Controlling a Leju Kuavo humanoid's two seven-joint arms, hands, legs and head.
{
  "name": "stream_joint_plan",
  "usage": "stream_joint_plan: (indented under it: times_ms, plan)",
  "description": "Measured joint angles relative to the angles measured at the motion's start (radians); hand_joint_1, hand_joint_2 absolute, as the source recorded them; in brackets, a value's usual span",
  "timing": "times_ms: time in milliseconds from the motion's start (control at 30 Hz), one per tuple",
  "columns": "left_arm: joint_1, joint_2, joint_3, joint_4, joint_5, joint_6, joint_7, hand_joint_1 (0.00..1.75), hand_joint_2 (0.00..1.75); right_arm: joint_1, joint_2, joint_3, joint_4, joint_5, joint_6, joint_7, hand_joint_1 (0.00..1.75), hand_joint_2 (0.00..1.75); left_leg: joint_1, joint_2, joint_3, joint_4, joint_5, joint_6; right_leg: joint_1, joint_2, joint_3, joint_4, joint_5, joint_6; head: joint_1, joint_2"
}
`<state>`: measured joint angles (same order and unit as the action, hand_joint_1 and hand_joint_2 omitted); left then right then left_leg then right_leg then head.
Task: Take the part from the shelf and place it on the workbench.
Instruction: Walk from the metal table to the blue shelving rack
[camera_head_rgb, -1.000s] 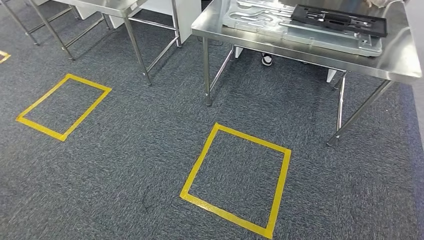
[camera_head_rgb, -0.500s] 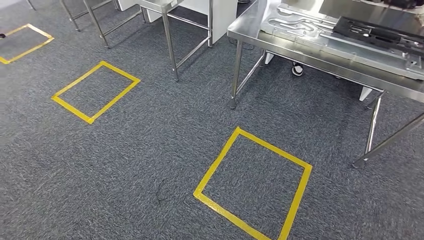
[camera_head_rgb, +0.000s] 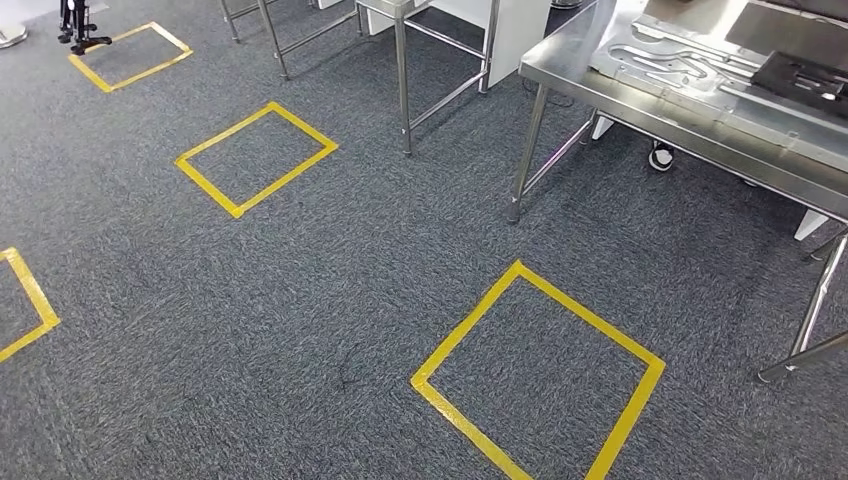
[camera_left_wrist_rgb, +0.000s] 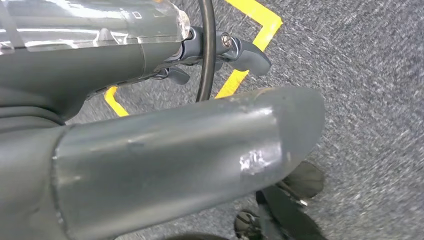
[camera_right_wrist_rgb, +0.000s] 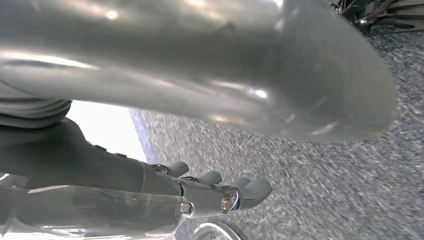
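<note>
- Left hand (camera_left_wrist_rgb: 165, 125): empty, fingers (camera_left_wrist_rgb: 245, 52) extended, apart from thumb, above carpet (camera_left_wrist_rgb: 370, 100).
- Right hand (camera_right_wrist_rgb: 200, 100): empty, fingers (camera_right_wrist_rgb: 250, 190) extended, apart from thumb.
- Black part (camera_head_rgb: 805, 78): lying on grey panel (camera_head_rgb: 680, 60) atop steel workbench (camera_head_rgb: 640, 115).

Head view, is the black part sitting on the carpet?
No, the black part lies on the steel workbench, above the grey carpet.

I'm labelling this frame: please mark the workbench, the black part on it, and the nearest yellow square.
workbench (camera_head_rgb: 640, 118), head view, front edge.
black part (camera_head_rgb: 805, 78), head view, top face.
yellow square (camera_head_rgb: 470, 320), head view, left tape strip.
</note>
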<state>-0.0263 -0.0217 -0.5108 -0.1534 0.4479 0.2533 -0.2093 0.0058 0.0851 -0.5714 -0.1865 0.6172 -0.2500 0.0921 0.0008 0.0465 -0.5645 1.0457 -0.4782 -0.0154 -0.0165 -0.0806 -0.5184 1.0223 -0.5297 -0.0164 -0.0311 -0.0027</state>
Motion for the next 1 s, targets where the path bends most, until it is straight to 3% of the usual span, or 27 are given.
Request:
stream_joint_plan:
  times_ms: [33,133,200,267,300,333,367,400,433,500,567,633,700,767,800,833,867,900,1000]
  plan:
    - [-0.001,0.000,0.000,0.000,0.002,0.000,0.000,0.00,0.00,0.000,0.000,-0.001,0.000,0.002,0.000,0.000,0.00,0.00,-0.004,0.007,0.007,-0.020,0.001,0.006,0.002,-0.008,0.001,-0.001,-0.001,0.005,0.000,0.000]
    - [0.003,0.000,0.000,0.000,0.008,0.000,-0.001,0.00,0.00,-0.007,0.000,-0.002,0.000,0.007,0.000,-0.002,0.00,0.00,-0.004,-0.016,0.007,-0.034,0.008,0.023,0.003,-0.024,0.011,-0.008,-0.002,0.020,0.000,0.000]
    - [0.003,-0.002,0.000,0.000,0.012,0.000,-0.001,0.00,0.00,-0.009,0.001,-0.003,0.000,0.009,0.000,-0.003,0.00,0.00,0.003,-0.030,0.016,-0.050,0.020,0.035,0.003,0.013,0.000,0.024,-0.030,0.029,0.000,0.000]
    - [0.001,-0.004,0.000,0.000,0.013,0.000,-0.001,0.00,0.00,-0.006,0.006,-0.006,0.000,0.011,0.000,-0.003,0.00,0.00,0.004,-0.045,0.016,-0.056,0.026,0.043,0.001,0.063,-0.056,0.138,-0.093,0.031,0.000,0.000]
    - [0.001,-0.004,0.000,0.000,0.013,0.000,-0.001,0.00,0.00,-0.005,0.010,-0.008,0.000,0.011,0.000,-0.003,0.00,0.00,0.003,-0.053,0.014,-0.055,0.028,0.045,0.000,0.074,-0.090,0.202,-0.120,0.031,0.000,0.000]
    - [0.001,-0.004,0.001,0.000,0.014,0.000,0.000,0.00,0.00,-0.004,0.013,-0.009,0.000,0.012,0.000,-0.003,0.00,0.00,0.002,-0.063,0.013,-0.054,0.028,0.046,0.000,0.077,-0.114,0.246,-0.130,0.032,0.000,0.000]
    - [0.001,-0.004,0.001,0.000,0.015,0.000,0.000,0.00,0.00,-0.003,0.016,-0.010,0.000,0.012,0.000,-0.002,0.00,0.00,0.002,-0.074,0.013,-0.052,0.027,0.045,-0.001,0.078,-0.122,0.254,-0.117,0.033,0.000,0.000]
    - [0.002,-0.004,0.002,0.000,0.016,0.000,0.000,0.00,0.00,-0.002,0.018,-0.010,0.000,0.013,0.000,-0.002,0.00,0.00,0.002,-0.086,0.013,-0.049,0.026,0.044,-0.003,0.080,-0.112,0.224,-0.086,0.034,0.000,0.000]
    - [0.002,-0.005,0.002,0.000,0.018,0.000,0.000,0.00,0.00,-0.002,0.020,-0.011,0.000,0.014,-0.001,-0.002,0.00,0.00,0.003,-0.098,0.013,-0.045,0.025,0.041,-0.007,0.089,-0.088,0.165,-0.044,0.034,0.000,0.000]
    - [0.002,-0.007,0.003,0.000,0.022,0.001,0.000,0.00,0.00,-0.001,0.021,-0.012,0.000,0.015,0.000,-0.002,0.00,0.00,0.001,-0.119,0.006,-0.031,0.018,0.031,-0.011,0.120,-0.041,0.051,0.007,0.031,0.000,0.000]
    - [0.001,-0.007,0.004,0.000,0.023,0.002,0.000,0.00,0.00,-0.002,0.020,-0.013,0.000,0.017,0.000,-0.003,0.00,0.00,0.001,-0.133,-0.003,-0.023,0.014,0.018,-0.009,0.133,-0.027,0.014,0.012,0.025,0.000,0.000]
    - [0.003,-0.007,0.006,0.000,0.024,0.003,0.000,0.00,0.00,-0.005,0.020,-0.014,0.000,0.018,0.000,-0.003,0.00,0.00,0.005,-0.143,-0.007,-0.021,0.014,0.006,-0.007,0.115,-0.025,0.010,0.016,0.012,0.000,0.000]
    - [0.005,-0.008,0.007,0.000,0.024,0.002,0.000,0.00,0.00,-0.005,0.019,-0.015,0.000,0.019,0.000,-0.002,0.00,0.00,0.007,-0.117,-0.021,0.013,-0.009,-0.004,-0.009,0.096,-0.022,0.003,0.021,-0.002,0.000,0.000]
    - [0.002,-0.008,0.007,0.000,0.025,0.002,0.000,0.00,0.00,-0.002,0.014,-0.015,0.000,0.019,0.000,-0.002,0.00,0.00,0.008,-0.075,-0.071,0.121,-0.071,-0.012,-0.007,0.074,-0.022,0.000,0.021,-0.010,0.000,0.000]
    - [0.001,-0.008,0.007,0.000,0.026,0.002,0.000,0.00,0.00,0.000,0.011,-0.016,0.000,0.019,0.000,-0.002,0.00,0.00,0.010,-0.065,-0.102,0.186,-0.102,-0.016,-0.006,0.063,-0.023,0.000,0.021,-0.012,0.000,0.000]
    - [0.000,-0.008,0.007,0.000,0.027,0.002,0.000,0.00,0.00,0.001,0.009,-0.016,0.000,0.020,0.001,-0.002,0.00,0.00,0.011,-0.060,-0.124,0.236,-0.121,-0.020,-0.005,0.051,-0.023,0.000,0.020,-0.012,0.000,0.000]
    - [0.001,-0.008,0.007,0.000,0.027,0.002,0.000,0.00,0.00,0.001,0.007,-0.017,0.000,0.021,0.001,-0.002,0.00,0.00,0.012,-0.057,-0.130,0.253,-0.120,-0.022,-0.005,0.041,-0.023,0.001,0.019,-0.012,0.000,0.000]
    - [0.003,-0.008,0.007,0.000,0.028,0.002,0.000,0.00,0.00,0.000,0.006,-0.017,0.000,0.021,0.001,-0.002,0.00,0.00,0.012,-0.053,-0.118,0.232,-0.101,-0.022,-0.005,0.032,-0.022,0.001,0.017,-0.012,0.000,0.000]
    - [0.004,-0.008,0.008,0.000,0.030,0.003,0.000,0.00,0.00,-0.002,0.006,-0.017,0.000,0.022,0.004,-0.002,0.00,0.00,0.008,-0.017,-0.016,0.041,-0.014,-0.013,-0.003,0.006,-0.012,0.001,0.011,-0.003,0.000,0.000]
